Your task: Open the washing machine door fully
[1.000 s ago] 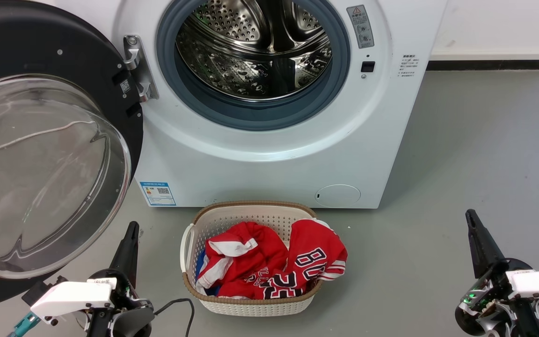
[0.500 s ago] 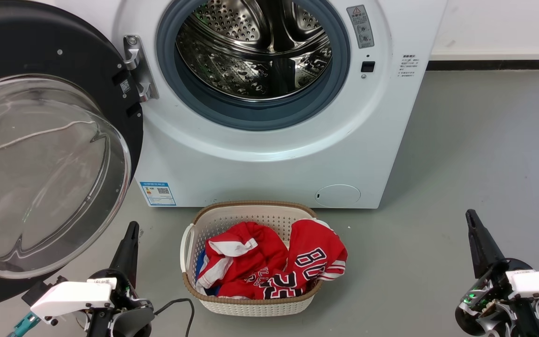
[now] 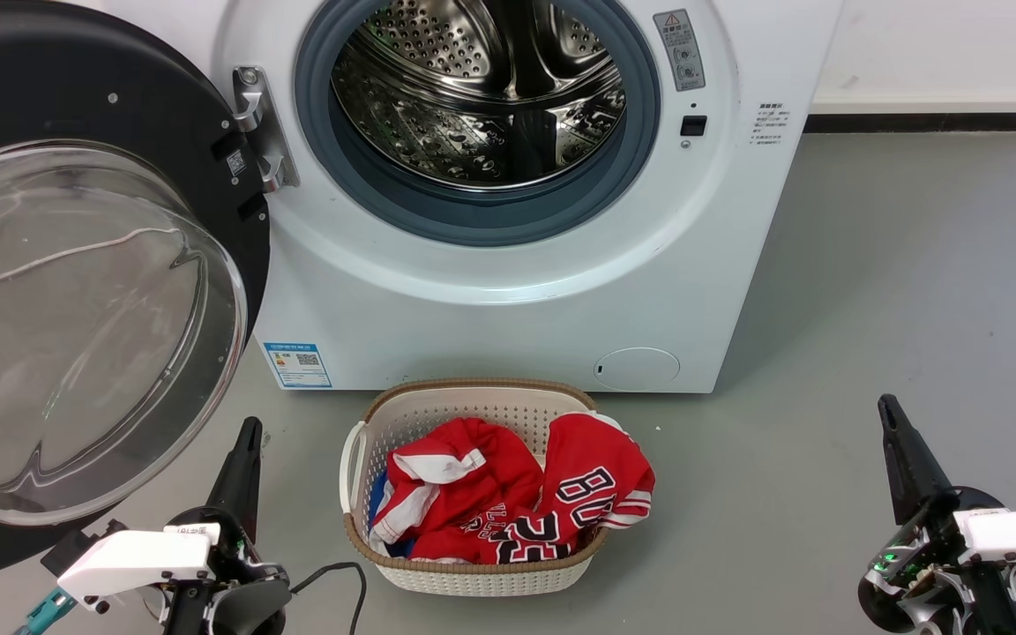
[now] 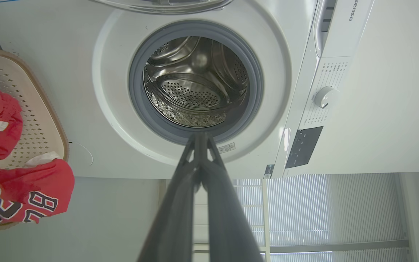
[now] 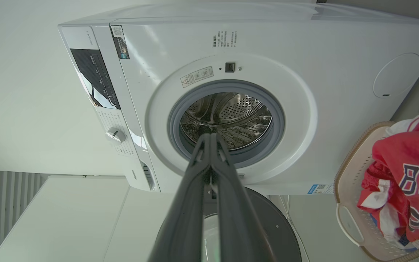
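"Head view first: where does the washing machine door (image 3: 93, 291) sit?"

"Swung wide out to the robot's left on its hinge (image 3: 261, 128), with its inner side and glass bowl facing the camera. The round opening of the washing machine (image 3: 508, 317) is uncovered, and you look straight into the steel drum (image 3: 481, 97)."

"So is the job finished?"

"By my reading, as good as. The door looks well past a right angle to the machine's front. I can't tell from these angles whether the hinge has any travel left. If it has, one small push outward on the door's rim would be all that remains."

"And the grippers?"

"The left gripper (image 3: 248, 441) is low at the lower left, near the door's bottom edge but apart from it. The right gripper (image 3: 889, 423) is low at the lower right, well apart from the machine. Both point up toward it."

"Fingers?"

"In the left wrist view that arm's two fingers (image 4: 178, 203) are pressed together at the tips with nothing between them. The right wrist view shows the same: fingers (image 5: 189, 203) closed and empty, with the door's black rim behind them."

"Anything in the way?"

"A basket (image 3: 473, 385) of red clothes (image 3: 517, 494) sits on the floor just in front of the machine, between the two grippers. As far as I can judge, it is clear of the door's swing."
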Available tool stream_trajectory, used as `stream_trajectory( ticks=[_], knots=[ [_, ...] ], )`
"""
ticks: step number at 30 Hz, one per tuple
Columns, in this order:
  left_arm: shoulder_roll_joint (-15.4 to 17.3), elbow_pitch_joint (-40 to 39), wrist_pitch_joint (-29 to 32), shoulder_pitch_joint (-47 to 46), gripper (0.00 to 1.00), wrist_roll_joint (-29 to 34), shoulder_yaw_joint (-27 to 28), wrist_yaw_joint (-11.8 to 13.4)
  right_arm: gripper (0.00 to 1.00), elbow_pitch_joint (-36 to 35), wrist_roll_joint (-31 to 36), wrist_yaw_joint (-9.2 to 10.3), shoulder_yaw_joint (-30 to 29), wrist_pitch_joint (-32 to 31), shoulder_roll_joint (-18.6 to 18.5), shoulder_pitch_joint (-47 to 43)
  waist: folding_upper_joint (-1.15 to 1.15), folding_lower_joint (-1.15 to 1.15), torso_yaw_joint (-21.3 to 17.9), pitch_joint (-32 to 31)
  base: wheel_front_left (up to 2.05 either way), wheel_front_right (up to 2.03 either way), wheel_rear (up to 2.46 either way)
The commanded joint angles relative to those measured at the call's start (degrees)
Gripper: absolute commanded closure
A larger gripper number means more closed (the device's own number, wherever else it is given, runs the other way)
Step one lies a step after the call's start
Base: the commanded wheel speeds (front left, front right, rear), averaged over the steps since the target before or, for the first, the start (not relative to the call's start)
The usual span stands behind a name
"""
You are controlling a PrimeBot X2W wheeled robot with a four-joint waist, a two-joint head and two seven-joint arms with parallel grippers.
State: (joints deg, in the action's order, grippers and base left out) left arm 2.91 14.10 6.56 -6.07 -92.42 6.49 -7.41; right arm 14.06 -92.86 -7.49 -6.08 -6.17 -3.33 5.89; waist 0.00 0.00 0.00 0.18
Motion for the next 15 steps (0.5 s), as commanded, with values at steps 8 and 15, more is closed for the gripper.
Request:
stream_trajectory(
  ticks=[8,15],
  knots=[
    [-0.1,0.0,0.1,-0.4,1.00,0.0,0.2,-0.2,1.00,0.1,0.3,0.00,-0.1,-0.3,0.3,0.7,0.00,0.00,0.0,0.0,0.00,0.00,0.00],
    [-0.1,0.0,0.1,-0.4,1.00,0.0,0.2,-0.2,1.00,0.1,0.3,0.00,-0.2,-0.3,0.3,0.7,0.00,0.00,0.0,0.0,0.00,0.00,0.00]
  ],
)
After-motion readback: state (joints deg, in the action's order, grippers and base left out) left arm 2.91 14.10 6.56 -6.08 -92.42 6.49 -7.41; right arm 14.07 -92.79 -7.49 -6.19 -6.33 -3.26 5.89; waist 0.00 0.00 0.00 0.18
